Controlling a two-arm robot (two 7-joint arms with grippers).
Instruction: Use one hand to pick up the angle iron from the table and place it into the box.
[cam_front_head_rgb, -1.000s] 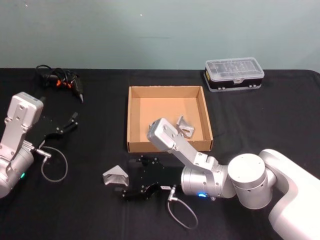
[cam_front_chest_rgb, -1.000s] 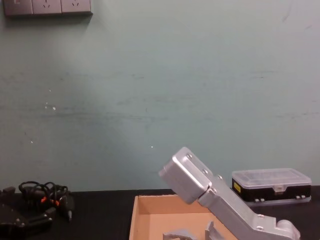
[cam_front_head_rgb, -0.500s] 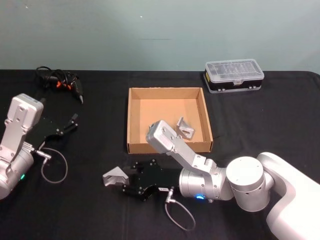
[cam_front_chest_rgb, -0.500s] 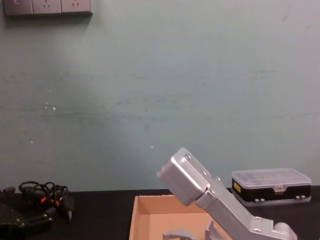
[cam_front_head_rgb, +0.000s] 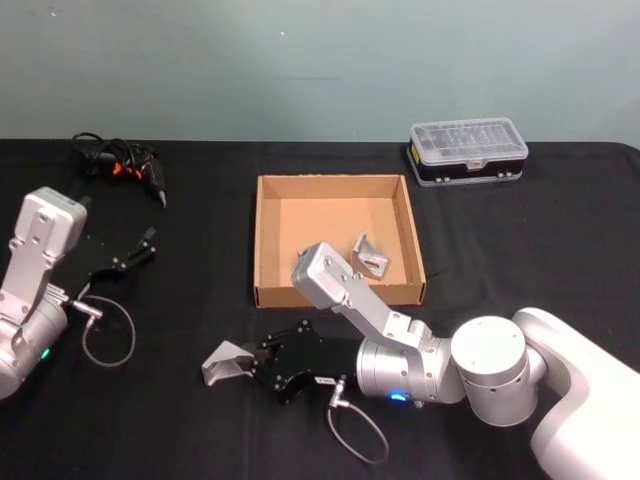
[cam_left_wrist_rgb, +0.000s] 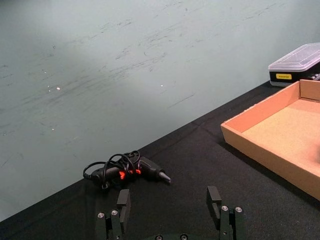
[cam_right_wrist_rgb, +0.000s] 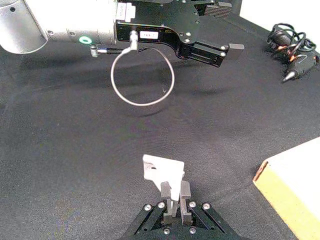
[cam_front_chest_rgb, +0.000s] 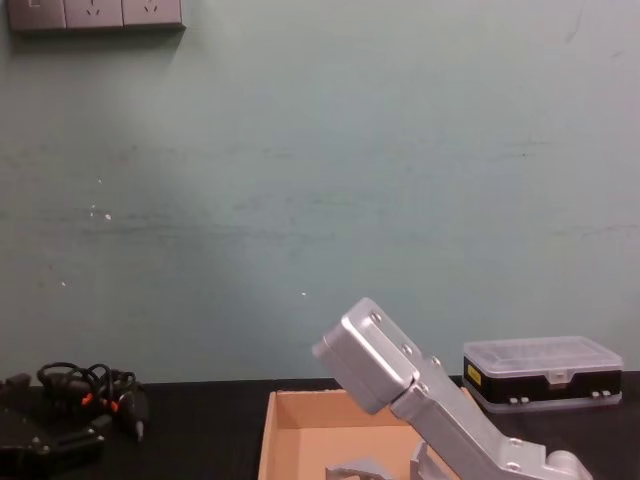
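Observation:
A grey angle iron (cam_front_head_rgb: 224, 362) lies low at the table's (cam_front_head_rgb: 530, 240) front left of centre. My right gripper (cam_front_head_rgb: 250, 362) is shut on its near flange. The right wrist view shows this angle iron (cam_right_wrist_rgb: 161, 171) pinched between the black fingers of the right gripper (cam_right_wrist_rgb: 173, 194), just above the black cloth. The tan cardboard box (cam_front_head_rgb: 330, 293) sits behind it at mid table, and a second angle iron (cam_front_head_rgb: 370, 255) rests inside near the box's front right. My left gripper (cam_front_head_rgb: 140, 248) is parked open at the left, its fingers (cam_left_wrist_rgb: 123, 199) spread with nothing between them.
A clear-lidded plastic case (cam_front_head_rgb: 467, 150) stands at the back right. A black glue gun with orange marks (cam_front_head_rgb: 120, 163) and a coiled cord lies at the back left. A wire loop (cam_front_head_rgb: 358, 430) hangs from my right wrist, another loop (cam_front_head_rgb: 108, 338) from my left.
My right gripper has shut on the angle iron on the table. The iron has shifted slightly left and tilted. The left arm has not moved.

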